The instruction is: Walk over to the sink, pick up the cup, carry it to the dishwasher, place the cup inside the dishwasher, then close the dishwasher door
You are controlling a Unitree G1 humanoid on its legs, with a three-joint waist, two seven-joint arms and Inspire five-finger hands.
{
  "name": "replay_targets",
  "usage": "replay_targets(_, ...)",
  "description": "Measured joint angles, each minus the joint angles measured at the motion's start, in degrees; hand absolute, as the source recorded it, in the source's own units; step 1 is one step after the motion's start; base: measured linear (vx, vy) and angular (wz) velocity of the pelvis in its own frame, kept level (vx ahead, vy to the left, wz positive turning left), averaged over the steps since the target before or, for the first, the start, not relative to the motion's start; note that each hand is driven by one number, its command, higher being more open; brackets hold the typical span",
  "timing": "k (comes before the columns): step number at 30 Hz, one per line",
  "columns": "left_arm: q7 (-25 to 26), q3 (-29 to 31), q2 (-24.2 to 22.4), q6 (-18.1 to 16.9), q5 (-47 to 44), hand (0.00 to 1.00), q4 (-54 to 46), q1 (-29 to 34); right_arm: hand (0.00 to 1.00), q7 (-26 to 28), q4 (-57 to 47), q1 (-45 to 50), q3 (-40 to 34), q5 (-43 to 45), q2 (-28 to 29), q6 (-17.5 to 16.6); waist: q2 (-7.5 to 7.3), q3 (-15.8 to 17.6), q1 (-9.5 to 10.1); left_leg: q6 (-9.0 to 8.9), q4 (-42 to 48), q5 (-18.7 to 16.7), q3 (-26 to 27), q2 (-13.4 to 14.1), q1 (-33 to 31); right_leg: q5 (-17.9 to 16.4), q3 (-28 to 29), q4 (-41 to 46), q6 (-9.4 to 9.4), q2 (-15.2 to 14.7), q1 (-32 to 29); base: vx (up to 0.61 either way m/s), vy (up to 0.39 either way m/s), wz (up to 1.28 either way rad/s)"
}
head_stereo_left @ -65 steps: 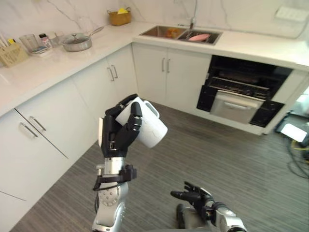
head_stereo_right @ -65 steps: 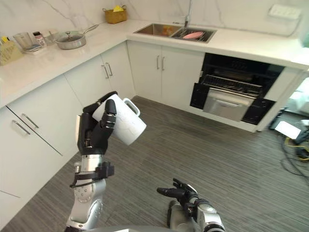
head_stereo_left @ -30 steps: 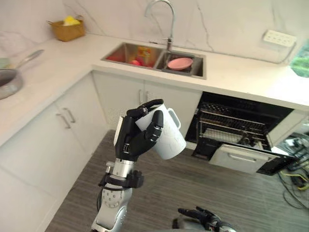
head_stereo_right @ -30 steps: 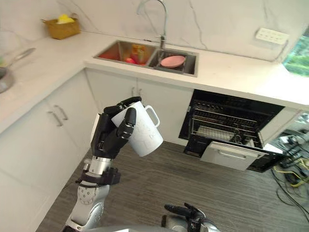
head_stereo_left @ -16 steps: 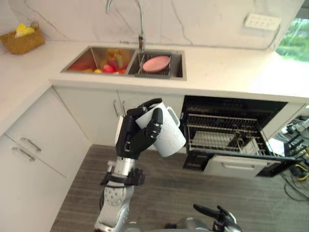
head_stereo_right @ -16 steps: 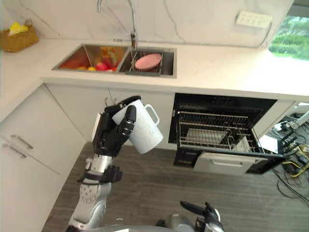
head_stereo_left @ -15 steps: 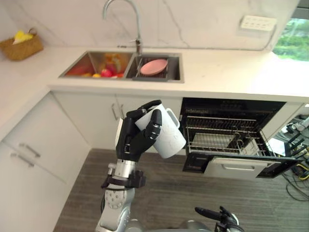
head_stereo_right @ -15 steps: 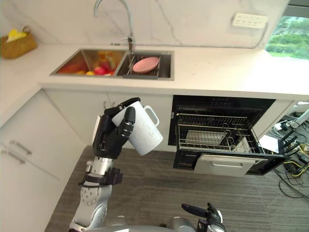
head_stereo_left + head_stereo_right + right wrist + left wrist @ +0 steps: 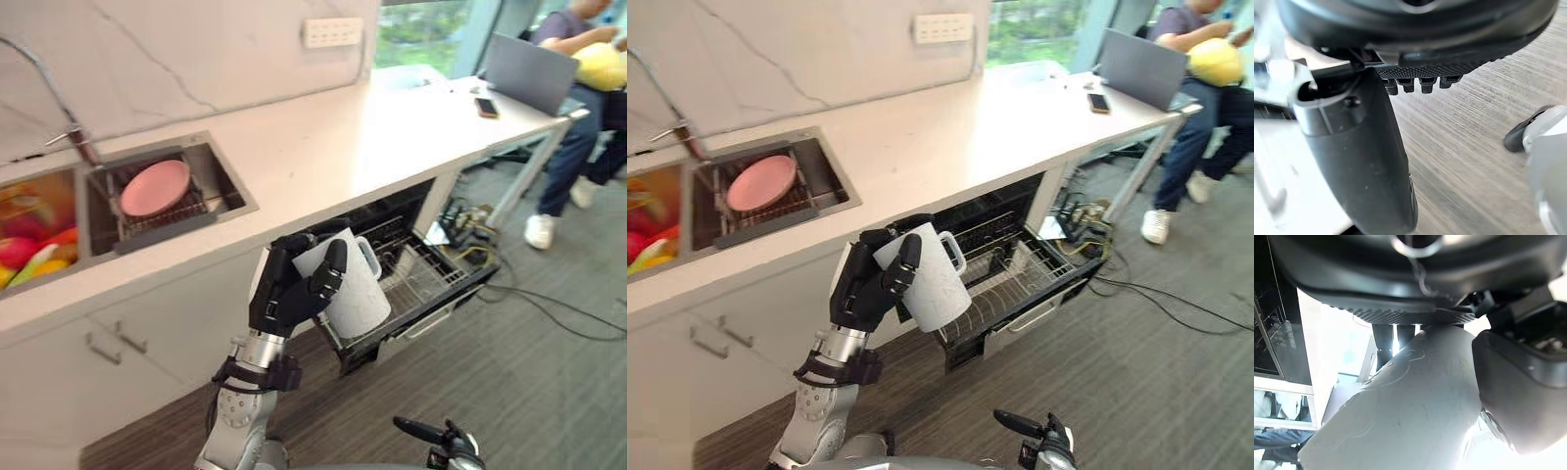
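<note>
One white cup [image 9: 355,286] is held aloft just in front of the open dishwasher [image 9: 397,208], and it is clasped by the robot's left hand [image 9: 292,292], whose dark fingers and thumb are curled round its body. The cup is tilted, with its mouth turned up and away from the dishwasher and its handle turned towards it; it is not inside the machine. In the left wrist view the cup's pale side [image 9: 1400,421] is seen pressed between the thumb and the fingers. The dishwasher's door [image 9: 427,320] is dropped down and its wire rack [image 9: 423,266] is drawn out over the door, close beside the cup. The right hand [image 9: 1046,446] is seen low over the grey plank floor [image 9: 549,372], well below and in front of the dishwasher, with its fingers stretched out and nothing held. The dishwasher is set under a white counter [image 9: 343,137]. A steel sink [image 9: 230,191] is sunk into that counter to the left of the dishwasher, with a pink plate [image 9: 155,186] lying on a grid in the basin nearer the machine and colourful items [image 9: 29,245] in the farther one. At the counter's end, to the right of the dishwasher, a laptop [image 9: 529,70] and a phone [image 9: 487,108] are seen, and a person [image 9: 588,98] is seated beyond them.
</note>
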Motion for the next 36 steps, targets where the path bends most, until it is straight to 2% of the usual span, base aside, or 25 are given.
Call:
replay_targets(3,-0.06,-1.35,0.16,-0.04,-0.01,0.00,-0.29,-0.37,1.00,-1.65,-2.30,2.49,-0.23,-0.11,0.52,-0.85,0.08,-1.41,-0.02,0.75,-4.06,0.06,3.07,-0.38,2.57,2.04,-2.08,1.74,0.36,-0.96,-2.00,0.01,0.144,-0.57)
replay_targets(6,0.70,-2.57,0.94,-0.05,0.69,0.00,-0.32,-0.82,1.00,-4.23,-6.07,3.27,-0.88,-0.62,0.96,-0.82,0.17,-2.98,-0.63,1.07,-9.32,1.70,8.15,0.16,4.66,4.49,-12.18,4.70,-0.67,-1.70,-6.91,0.02,0.087,-0.90)
replay_targets(7,1.88,-2.37,1.79,-0.01,2.40,0.00,-0.39,-1.02,1.00,-5.38,-9.87,3.27,-0.74,-0.64,0.96,-0.73,0.17,-3.01,-1.10,1.07,-11.04,2.59,10.76,0.44,5.49,5.36,-17.29,4.67,-0.68,-2.60,-8.19,0.00,0.070,-1.11)
replay_targets(8,4.01,-1.79,2.89,0.35,4.98,0.00,-0.40,-1.41,1.00,-6.71,-14.55,3.25,-0.52,-0.83,0.91,-0.69,0.18,-3.09,-1.51,1.76,-11.76,3.16,13.31,0.73,5.90,6.19,-21.56,3.30,-0.60,-3.18,-8.88,0.01,0.063,-1.09)
replay_targets(10,7.32,-1.20,4.54,1.19,8.34,0.00,-0.41,-2.73,1.00,-8.94,-21.89,3.04,0.37,-2.53,0.27,-0.72,0.08,-3.22,-2.18,2.06,-11.96,3.43,15.93,0.94,5.66,8.21,-26.69,-2.03,-0.20,-3.53,-8.07,0.03,0.017,-0.89)
replay_targets(11,8.98,-0.32,4.67,1.75,10.19,0.00,-0.41,-3.66,1.00,-9.71,-26.73,2.42,0.37,-3.00,-0.37,-0.78,0.06,-3.23,-2.42,2.08,-11.95,3.45,16.27,0.91,5.30,9.91,-27.86,-6.15,-0.19,-3.42,-7.03,0.03,-0.026,-0.76)
replay_targets(13,11.69,1.07,4.34,2.66,12.42,0.00,-0.40,-5.12,1.00,-10.27,-31.95,0.53,0.36,-4.23,-1.30,-1.84,0.05,-3.20,-2.75,2.08,-12.02,3.44,16.27,0.90,5.29,11.15,-28.02,-8.85,-0.15,-3.25,-6.62,0.00,-0.046,-0.58)
replay_targets(17,17.37,1.41,2.88,3.23,21.36,0.00,0.27,-7.79,1.00,-9.33,-39.25,-2.63,2.77,-7.54,-2.96,-6.95,0.17,-2.95,-2.85,1.52,-12.71,3.71,16.34,1.03,6.62,11.31,-27.99,-9.17,-0.20,-2.96,-5.84,-0.05,-0.028,-0.15)
replay_targets(18,19.71,1.48,2.39,3.02,25.34,0.00,2.25,-8.94,1.00,-13.13,-40.75,-3.80,4.96,-7.99,-3.61,-6.68,0.19,-2.95,-2.90,1.35,-12.95,3.77,16.37,1.00,6.51,11.60,-27.96,-9.83,-0.43,-2.95,-5.93,-0.12,-0.025,-0.02)
replay_targets(19,20.97,1.60,2.37,3.00,27.08,0.00,3.48,-9.49,1.00,-14.27,-41.14,-4.27,5.88,-8.37,-3.35,-7.35,0.19,-2.96,-2.81,1.21,-13.17,3.78,16.40,0.99,6.45,11.82,-27.92,-10.31,-0.45,-2.94,-5.83,-0.15,-0.033,-0.05)
replay_targets(20,22.73,2.90,2.21,3.06,29.77,0.00,5.19,-9.72,1.00,-13.84,-42.98,-4.63,5.95,-4.17,-1.56,-7.98,0.16,-2.93,-2.80,1.23,-13.94,3.82,16.69,0.73,6.48,12.05,-27.93,-10.92,-0.47,-2.83,-5.85,-0.12,-0.038,-0.09)
replay_targets(22,23.96,6.33,2.23,3.09,32.37,0.00,5.71,-9.37,1.00,-9.52,-46.67,-3.04,3.90,2.55,0.80,-7.75,0.28,-2.81,-2.83,1.13,-15.13,4.76,17.11,0.37,6.55,12.05,-27.92,-11.40,-0.47,-2.87,-6.11,-0.08,-0.045,-0.10)
replay_targets(24,26.13,10.88,2.16,3.10,33.99,0.00,5.64,-9.29,1.00,-0.20,-49.81,0.67,-1.42,9.20,1.84,-7.80,0.41,-2.74,-3.04,1.04,-17.31,6.05,17.49,0.05,7.49,12.05,-27.88,-11.66,-0.47,-2.87,-6.13,-0.05,-0.030,-0.08)
replay_targets(26,29.27,12.78,2.26,3.41,35.30,0.00,5.66,-9.26,1.00,4.90,-52.49,1.59,-4.43,12.29,1.85,-7.78,0.43,-2.69,-3.73,0.98,-18.43,6.66,17.95,-0.08,8.20,12.05,-27.58,-11.67,-0.47,-2.83,-6.14,-0.02,-0.004,-0.10)
replay_targets(29,33.68,13.78,2.20,3.63,39.77,0.00,5.78,-9.28,1.00,11.39,-58.81,1.58,-6.40,15.75,0.86,-7.97,0.43,-2.69,-4.78,0.68,-18.93,7.18,18.49,-0.19,8.84,12.08,-27.00,-11.67,-0.44,-2.84,-6.11,0.00,0.012,-0.10)
replay_targets(31,34.53,13.51,1.75,3.55,42.66,0.00,6.30,-9.31,1.00,15.07,-61.01,1.24,-6.42,16.91,-0.22,-8.52,0.42,-2.69,-5.06,0.94,-19.44,7.56,18.52,-0.31,9.13,12.10,-27.06,-11.71,-0.40,-2.89,-6.04,0.00,0.008,-0.03)
replay_targets(33,34.84,13.21,1.77,3.53,44.21,0.00,7.17,-9.33,1.00,18.44,-61.08,0.15,-6.58,18.85,-1.33,-8.71,0.42,-2.70,-5.18,1.13,-20.39,8.14,18.45,-0.55,9.50,12.19,-27.25,-11.90,-0.27,-2.91,-5.90,0.00,0.005,0.05)
replay_targets(34,35.40,13.18,1.81,3.05,45.36,0.00,8.17,-9.38,1.00,23.02,-58.63,-0.87,-8.05,21.67,-3.23,-9.45,0.40,-2.71,-5.23,1.29,-21.31,8.71,18.09,-0.80,9.66,12.41,-27.79,-12.23,-0.09,-3.17,-5.79,0.01,0.018,0.12)
replay_targets(36,36.22,13.28,2.02,2.32,46.39,0.00,9.67,-9.66,1.00,26.47,-54.25,-2.25,-10.16,23.40,-5.23,-10.26,0.35,-2.74,-5.18,1.35,-22.18,9.10,17.76,-0.98,10.09,12.88,-28.24,-12.96,0.01,-3.31,-5.22,0.01,0.024,0.13)
